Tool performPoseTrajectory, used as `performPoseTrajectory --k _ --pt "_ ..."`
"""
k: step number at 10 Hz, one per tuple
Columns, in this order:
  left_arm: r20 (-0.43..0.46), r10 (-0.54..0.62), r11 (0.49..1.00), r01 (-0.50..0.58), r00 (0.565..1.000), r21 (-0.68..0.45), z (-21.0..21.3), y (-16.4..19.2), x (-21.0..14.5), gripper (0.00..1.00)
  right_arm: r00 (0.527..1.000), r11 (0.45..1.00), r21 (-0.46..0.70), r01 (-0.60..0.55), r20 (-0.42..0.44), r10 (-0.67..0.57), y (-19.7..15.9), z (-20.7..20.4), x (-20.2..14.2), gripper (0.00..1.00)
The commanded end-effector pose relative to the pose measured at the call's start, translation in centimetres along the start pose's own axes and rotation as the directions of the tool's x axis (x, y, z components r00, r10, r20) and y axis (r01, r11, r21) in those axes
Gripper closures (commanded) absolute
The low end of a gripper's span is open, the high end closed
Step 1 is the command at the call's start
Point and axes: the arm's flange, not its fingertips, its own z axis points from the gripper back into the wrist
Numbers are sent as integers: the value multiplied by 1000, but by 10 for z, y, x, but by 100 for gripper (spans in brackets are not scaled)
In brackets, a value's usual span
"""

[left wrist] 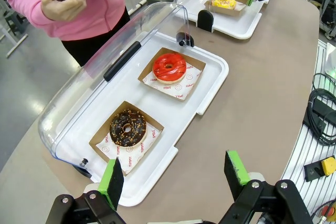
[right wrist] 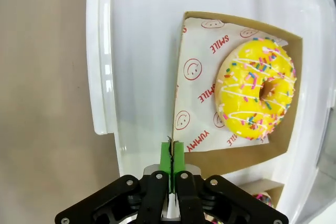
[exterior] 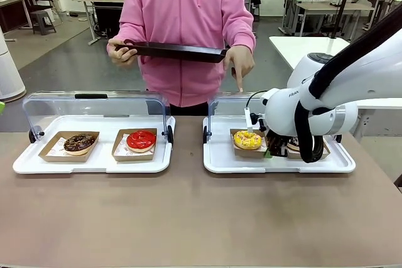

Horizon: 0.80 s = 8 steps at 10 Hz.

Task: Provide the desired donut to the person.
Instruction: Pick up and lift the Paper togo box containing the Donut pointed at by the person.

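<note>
Pads [right wrist: 166, 157] of the right tool [right wrist: 171, 145] pinch the cardboard tray [right wrist: 236, 157] holding the yellow donut [right wrist: 256, 97]; left tool [left wrist: 175, 170] hangs open.

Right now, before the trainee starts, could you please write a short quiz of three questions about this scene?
1. True or false: the right gripper is shut on the edge of the cardboard tray that holds the yellow donut.
2. Choose one: what colour is the donut beside the chocolate donut in the same white tray? A) red B) green C) blue
3. Fill the gap: the left gripper, above the table's left end, is ____ (open or shut).

Key: 1 true. 2 A, the red donut. 3 open.
</note>
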Motion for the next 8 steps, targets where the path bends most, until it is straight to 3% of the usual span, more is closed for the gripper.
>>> performPoseTrajectory --k 1,2,6,8 --pt "6 -8 1000 8 1000 -7 0 1 -1 0 1000 1000 3 -22 0 22 20 33 -9 100" --pt "6 -8 1000 8 1000 -7 0 1 -1 0 1000 1000 -7 -4 -9 4 37 61 -13 100" --pt "6 -8 1000 8 1000 -7 0 1 -1 0 992 998 43 -37 125 32 129 196 -24 100" --pt "6 -8 1000 8 1000 -7 0 1 -1 0 982 988 -86 -125 128 135 164 254 -22 100"
